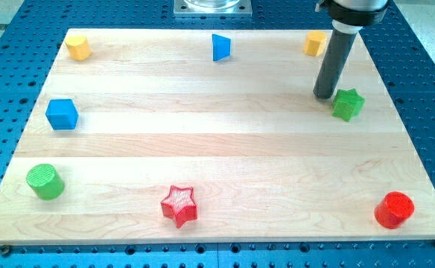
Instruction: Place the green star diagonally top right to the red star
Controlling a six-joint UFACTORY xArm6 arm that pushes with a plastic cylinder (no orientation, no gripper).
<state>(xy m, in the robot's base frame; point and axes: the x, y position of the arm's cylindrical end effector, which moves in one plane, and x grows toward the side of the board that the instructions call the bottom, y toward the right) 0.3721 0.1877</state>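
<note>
The green star [348, 104] lies near the view's right edge of the wooden board [225, 149], in its upper half. My tip [324, 96] rests on the board just left of the green star, close to it; I cannot tell if they touch. The red star [179, 205] lies near the view's bottom edge, left of centre, far from the tip and the green star.
A yellow block [316, 43] sits at the top right, just above the rod. A blue triangular block [220, 47] is at top centre, a yellow block [78, 47] top left, a blue cube [62, 114] left, a green cylinder [45, 182] bottom left, a red cylinder [394, 210] bottom right.
</note>
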